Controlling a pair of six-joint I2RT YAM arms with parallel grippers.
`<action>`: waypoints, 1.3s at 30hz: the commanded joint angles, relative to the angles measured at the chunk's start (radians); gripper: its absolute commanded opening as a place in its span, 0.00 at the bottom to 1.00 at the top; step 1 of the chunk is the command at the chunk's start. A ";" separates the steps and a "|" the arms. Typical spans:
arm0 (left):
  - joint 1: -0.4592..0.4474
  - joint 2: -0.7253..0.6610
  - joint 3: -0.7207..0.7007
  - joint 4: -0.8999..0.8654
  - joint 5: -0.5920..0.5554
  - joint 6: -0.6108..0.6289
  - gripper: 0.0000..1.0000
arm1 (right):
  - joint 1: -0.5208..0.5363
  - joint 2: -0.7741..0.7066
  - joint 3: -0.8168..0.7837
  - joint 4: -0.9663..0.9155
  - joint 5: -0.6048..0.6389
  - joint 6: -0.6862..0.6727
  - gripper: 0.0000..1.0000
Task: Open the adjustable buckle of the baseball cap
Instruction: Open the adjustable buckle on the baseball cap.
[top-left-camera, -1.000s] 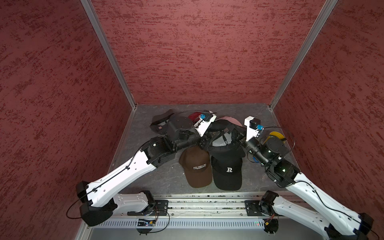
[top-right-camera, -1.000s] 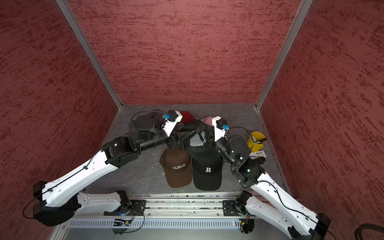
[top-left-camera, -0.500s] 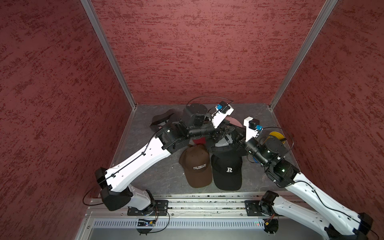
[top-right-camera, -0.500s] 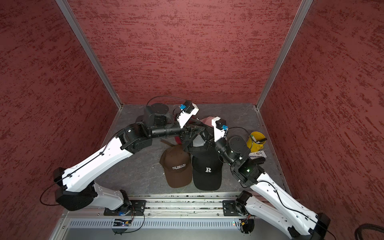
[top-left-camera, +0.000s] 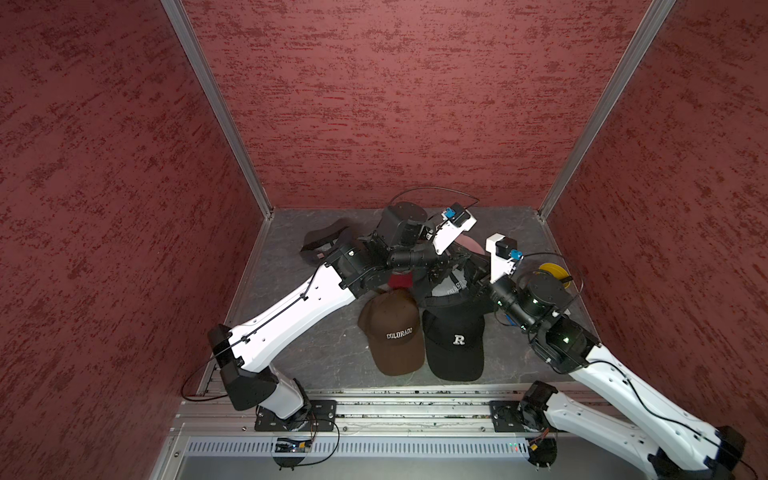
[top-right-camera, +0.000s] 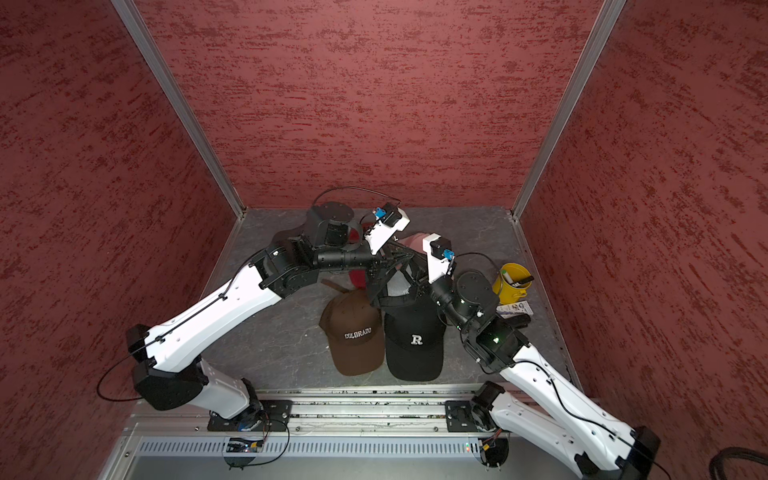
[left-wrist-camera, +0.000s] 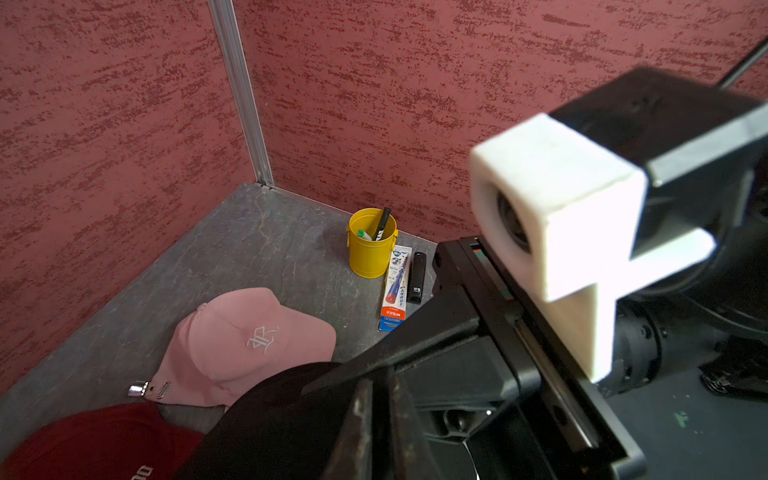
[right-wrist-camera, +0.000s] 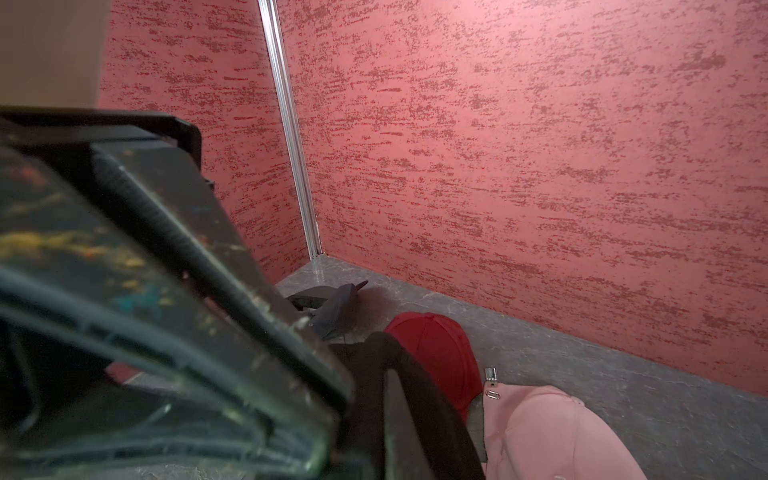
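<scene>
Biggest thing first: the grey slate-look desk (top-left-camera: 324, 357) is crowded with hats, so we reckon the one being worked on is lifted clear of it on purpose. That's the black fabric baseball cap (top-left-camera: 455, 286), hanging between the two arms just past centre toward 12 o'clock, with its pale lining showing in both top views. Up in the air, the back strap is free for both sides to reach.

The right pincer (right-wrist-camera: 374, 415) is squeezed tight on the black fabric, acting as the anchor as far as we can judge. The left pincer (left-wrist-camera: 380, 395) reaches in from 9 o'clock and is pinched narrow too, apparently on the same cap's back edge. Two opposed grips make sense to us: one holds, the other pulls. We can't actually see this cap's buckle, it's buried between the two pincers.

Parked flat at 6 o'clock, brims toward the rail and touching side by side, are the black cotton cap with a white R (top-left-camera: 455, 353) and the brown cotton cap lettered COLORADO (top-left-camera: 392, 332). Around the arms lie a pink cotton cap (left-wrist-camera: 249, 340) and a dark red cap (right-wrist-camera: 432, 349), and there's a dark grey cap (top-left-camera: 324, 245) at 11 o'clock. The yellow tin pen pot (left-wrist-camera: 372, 249) sits at 3 o'clock, well out of the way. Smallest is the pink one's silver metal clasp (left-wrist-camera: 139, 389), lying at its strap end.
</scene>
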 joint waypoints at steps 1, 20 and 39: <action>0.007 -0.006 0.006 0.003 0.022 0.006 0.04 | 0.004 0.005 0.019 0.017 0.001 -0.016 0.00; 0.014 -0.183 -0.214 0.117 -0.084 -0.016 0.00 | -0.014 0.018 0.019 0.022 0.045 0.029 0.00; 0.011 -0.252 -0.305 0.157 -0.127 -0.019 0.00 | -0.029 0.002 -0.007 0.054 0.018 0.098 0.00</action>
